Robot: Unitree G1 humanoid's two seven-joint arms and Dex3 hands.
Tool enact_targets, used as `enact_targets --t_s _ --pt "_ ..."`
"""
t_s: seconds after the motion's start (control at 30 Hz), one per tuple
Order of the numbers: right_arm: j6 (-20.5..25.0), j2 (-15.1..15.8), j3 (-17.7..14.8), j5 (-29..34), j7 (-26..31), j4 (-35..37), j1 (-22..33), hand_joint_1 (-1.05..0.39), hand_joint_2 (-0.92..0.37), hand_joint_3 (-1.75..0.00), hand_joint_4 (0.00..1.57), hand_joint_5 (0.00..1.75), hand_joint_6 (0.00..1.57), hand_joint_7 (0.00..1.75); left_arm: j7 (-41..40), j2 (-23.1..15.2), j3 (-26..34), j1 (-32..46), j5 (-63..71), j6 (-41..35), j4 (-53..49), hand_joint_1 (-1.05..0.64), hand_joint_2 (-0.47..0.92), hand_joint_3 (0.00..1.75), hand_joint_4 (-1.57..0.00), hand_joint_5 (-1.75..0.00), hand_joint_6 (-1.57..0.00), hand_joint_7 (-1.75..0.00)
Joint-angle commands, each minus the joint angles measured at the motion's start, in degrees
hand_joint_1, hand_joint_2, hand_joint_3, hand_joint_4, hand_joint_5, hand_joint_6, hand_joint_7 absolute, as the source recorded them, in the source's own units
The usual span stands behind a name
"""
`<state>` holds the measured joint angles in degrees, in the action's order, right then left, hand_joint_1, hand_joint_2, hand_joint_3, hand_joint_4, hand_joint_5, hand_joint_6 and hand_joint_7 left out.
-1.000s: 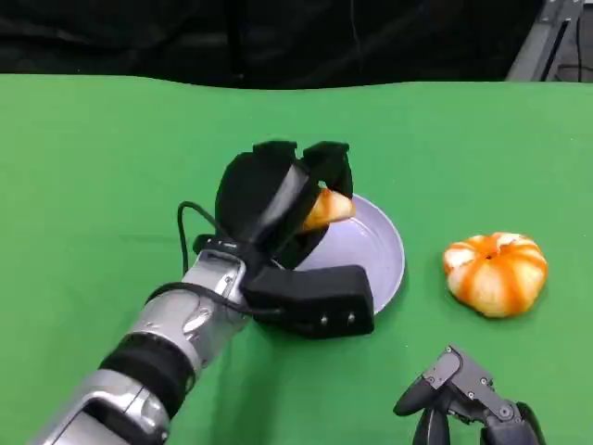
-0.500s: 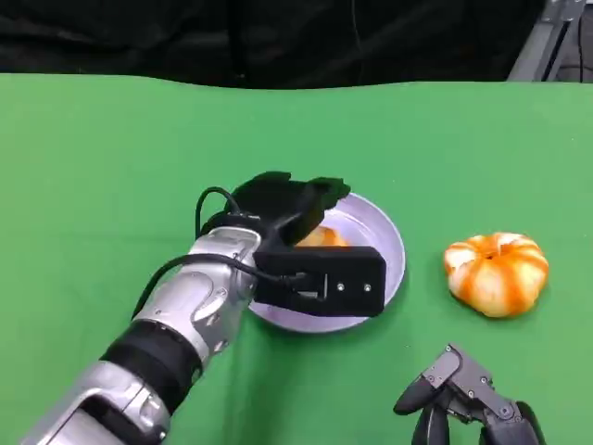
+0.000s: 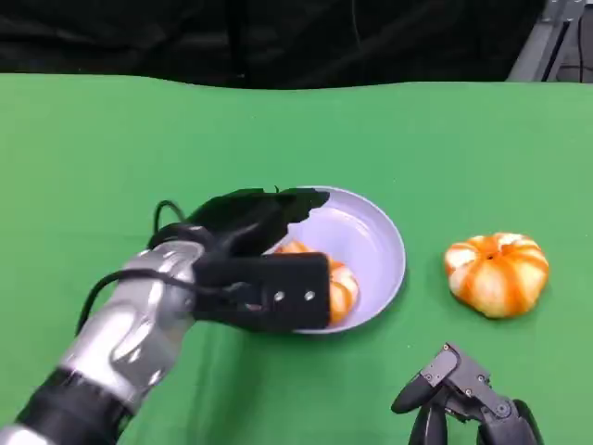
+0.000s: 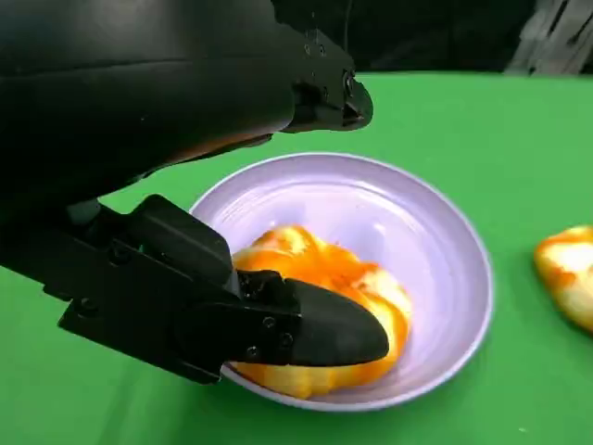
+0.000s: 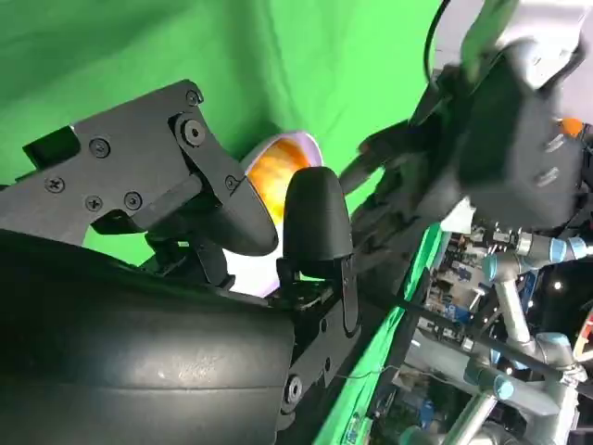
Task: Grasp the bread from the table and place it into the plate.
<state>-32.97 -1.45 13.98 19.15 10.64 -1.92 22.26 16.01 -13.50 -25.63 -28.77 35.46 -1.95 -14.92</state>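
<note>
Orange-striped bread (image 3: 339, 284) lying inside the pale purple plate (image 3: 375, 243), toward the plate's 7 o'clock edge, touching the bowl floor and close to the near rim. Left hand (image 3: 264, 250) hanging over the plate's 9 o'clock side, fingers (image 4: 315, 326) spread apart and off the bread, holding nothing; thumb side low in front of the bread, upper fingers arched above the plate's far-left rim. Bare plate floor from 12 to 4 o'clock. Second orange-striped bun (image 3: 497, 272) sitting on the green table (image 3: 102, 158) at 3 o'clock from the plate, well apart from its rim, with a strip of bare green between them. Right hand (image 3: 463, 400) low at 5 o'clock from the plate, near the front table edge, fingers (image 5: 315, 219) closed and holding nothing. Wide bare green cloth at 9 to 12 o'clock, running back to the dark table edge. Silver left forearm (image 3: 120, 336) crossing the 7 o'clock corner.
</note>
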Motion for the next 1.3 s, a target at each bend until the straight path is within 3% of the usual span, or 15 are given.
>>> enact_targets --t_s 0.03,0.1,0.17,0.23,0.3,0.37,0.47,0.6,0.63,0.67,0.7,0.77,0.9,1.2,1.3 --pt "0.15 0.27 -0.28 -0.92 -0.11 -0.4 0.36 -0.26 -0.68 -1.5 0.75 1.75 0.44 1.75 0.82 -3.44 5.15 6.76 -5.3 1.5 8.99 -0.88 0.92 0.39 0.0 -0.4 -0.13 -0.13" --pt "-0.05 0.35 -0.25 -0.94 -0.23 -0.39 0.35 -0.26 -0.68 -1.5 0.75 1.75 0.44 1.75 -0.91 -4.23 7.95 10.58 -7.93 3.87 11.56 -0.85 0.92 0.36 0.0 -0.47 -0.15 -0.15" --pt "-0.31 0.36 -0.15 -1.02 -0.37 -0.41 0.47 -0.25 -0.68 -1.5 0.75 1.75 0.45 1.75 -3.47 -4.15 11.11 14.51 -11.48 8.27 12.4 -0.78 0.92 0.31 0.0 -0.67 -0.23 -0.18" --pt "0.06 0.18 0.03 -0.9 -0.4 -0.9 0.98 -0.26 -0.68 -1.49 0.74 1.75 0.45 1.75 -5.65 -3.29 14.59 18.96 -16.71 14.38 12.75 -0.64 0.92 0.26 -0.11 -0.86 -0.36 -0.25" --pt "0.18 0.03 0.06 -0.61 -0.21 -1.18 1.26 -0.26 -0.68 -1.48 0.74 1.75 0.45 1.75 -6.66 -2.64 16.45 21.72 -20.0 18.48 12.71 -0.59 0.92 0.25 -0.15 -0.92 -0.39 -0.27" --pt "0.11 -0.02 0.27 -0.66 -0.33 -1.37 1.43 -0.25 -0.68 -1.48 0.74 1.75 0.45 1.75 -8.75 -1.41 18.98 26.15 -23.54 23.59 13.11 -0.48 0.92 0.2 -0.35 -1.01 -0.51 -0.36" --pt "0.19 -0.02 0.47 -0.49 -0.4 -1.71 1.69 -0.25 -0.68 -1.48 0.75 1.75 0.45 1.75 -10.42 0.14 21.35 30.4 -26.54 27.92 13.57 -0.4 0.92 0.17 -0.56 -1.06 -0.62 -0.46" --pt "0.25 0.0 0.51 -0.47 -0.38 -1.79 1.74 -0.25 -0.68 -1.48 0.74 1.75 0.45 1.75 -10.13 0.66 21.96 30.81 -26.7 29.06 13.27 -0.38 0.92 0.16 -0.59 -1.07 -0.63 -0.49" --pt "0.12 0.31 0.19 -0.31 -0.31 -2.08 1.92 -0.25 -0.68 -1.48 0.74 1.75 0.45 1.75 -12.13 2.36 23.3 33.71 -28.0 32.59 12.19 -0.38 0.92 0.16 -0.59 -1.06 -0.63 -0.49" --pt "0.03 0.54 -0.06 -0.2 -0.26 -2.29 2.06 -0.24 -0.69 -1.47 0.75 1.75 0.44 1.75 -13.62 3.67 24.33 35.87 -28.97 35.35 11.3 -0.21 0.65 0.8 -0.75 -1.36 -0.78 -0.94" --pt "-0.07 0.73 -0.22 -0.23 -0.31 -2.4 2.14 -0.23 -0.69 -1.47 0.75 1.75 0.43 1.75 -14.64 4.86 25.11 37.36 -30.01 37.17 10.68 -0.15 0.5 1.13 -0.8 -1.48 -0.82 -1.13" --pt "-0.4 0.87 -0.36 -0.18 -0.3 -2.24 2.09 -0.23 -0.69 -1.46 0.74 1.75 0.42 1.75 -15.29 6.31 25.79 38.33 -31.24 37.88 10.65 -0.08 0.36 1.45 -0.83 -1.67 -0.8 -1.44" --pt "-0.29 0.66 -0.44 0.78 0.31 -2.37 2.17 -0.22 -0.69 -1.43 0.74 1.75 0.43 1.75 -14.33 7.04 26.16 39.11 -32.47 37.98 10.29 -0.08 0.27 1.58 -0.88 -1.74 -0.8 -1.64" --pt "-0.84 0.84 -0.78 -0.33 0.25 -0.56 0.74 -0.23 -0.71 -1.41 0.74 1.75 0.42 1.75 -16.18 10.64 25.92 39.99 -30.89 37.91 10.95 -0.15 0.28 1.55 -0.88 -1.75 -0.77 -1.63" --pt "0.2 0.6 -1.54 1.85 1.78 -1.25 0.54 -0.23 -0.7 -1.41 0.75 1.75 0.42 1.75 -17.28 11.62 26.27 41.39 -30.14 37.92 12.36 -0.15 0.29 1.53 -0.88 -1.75 -0.77 -1.63"
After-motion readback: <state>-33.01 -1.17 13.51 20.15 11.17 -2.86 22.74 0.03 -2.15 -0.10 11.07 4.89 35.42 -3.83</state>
